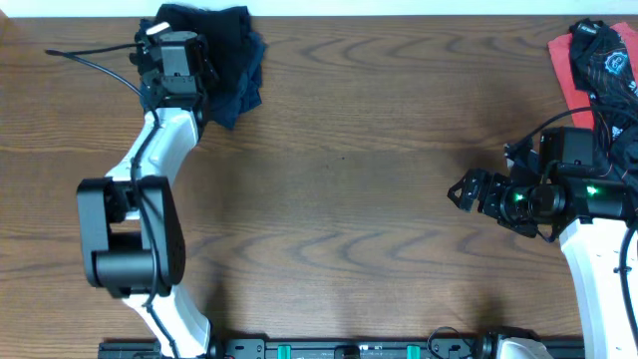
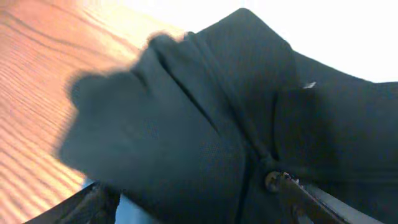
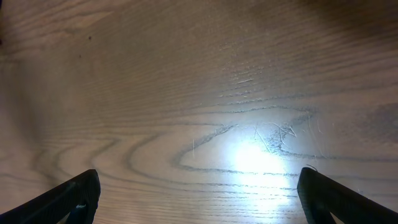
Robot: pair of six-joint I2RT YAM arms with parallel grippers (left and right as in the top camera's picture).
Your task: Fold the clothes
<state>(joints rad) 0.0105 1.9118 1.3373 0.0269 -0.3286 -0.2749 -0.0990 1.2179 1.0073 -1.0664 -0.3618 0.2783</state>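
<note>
Left fingers (image 2: 92, 204) stood apart, dark shirt (image 1: 227, 55) bundled just ahead, at far-left edge of table (image 1: 349, 150). Right fingers (image 3: 71, 199) stood apart, empty, over table's right side. Red-black clothes (image 1: 598, 60) lay at table's far-right corner. Judged step: stowing folded shirt. Next called for grasping red-black clothes.

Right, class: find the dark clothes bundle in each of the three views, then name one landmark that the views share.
Overhead: the dark clothes bundle lies top left, at the table's far edge.
Left wrist: it fills the centre and right, close up and blurred.
Right wrist: not in it.
Shared landmark: the wood-grain table, at the left in the left wrist view and filling the right wrist view.
</note>
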